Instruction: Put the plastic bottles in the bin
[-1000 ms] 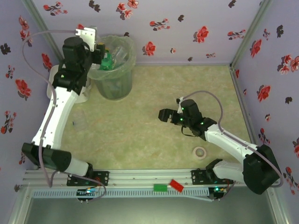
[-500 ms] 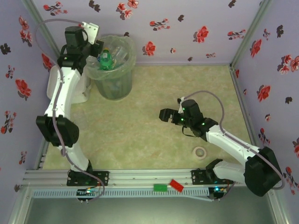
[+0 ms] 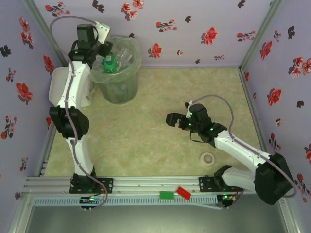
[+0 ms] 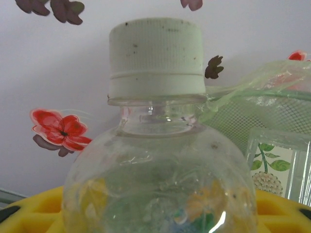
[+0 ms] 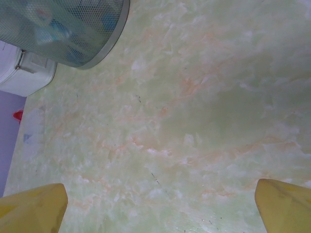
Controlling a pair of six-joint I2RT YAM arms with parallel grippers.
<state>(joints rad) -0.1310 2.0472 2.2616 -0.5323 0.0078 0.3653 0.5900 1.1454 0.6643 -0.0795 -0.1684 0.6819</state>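
My left gripper (image 3: 103,54) hangs over the left rim of the bin (image 3: 119,82), shut on a plastic bottle (image 3: 110,62). In the left wrist view this bottle (image 4: 158,170) is clear with a white cap, upright between my yellow fingers (image 4: 34,213). The bin's bag-lined rim (image 4: 252,94) lies just to its right, beside another bottle (image 4: 274,165) with a leaf-print label. More clear bottles (image 3: 124,55) lie inside the bin. My right gripper (image 3: 171,120) hovers open over bare table, its fingers (image 5: 34,206) wide apart.
A white lidded box (image 3: 57,87) stands left of the bin, partly behind my left arm; it also appears in the right wrist view (image 5: 24,77) next to the bin (image 5: 73,29). A tape roll (image 3: 209,158) lies near the right arm. Small red (image 3: 183,192) and green (image 3: 166,195) blocks sit on the front rail.
My left arm has swung upright and its wrist has come down toward the back wall, still holding the bottle over the bin's rim. The right arm has not moved.
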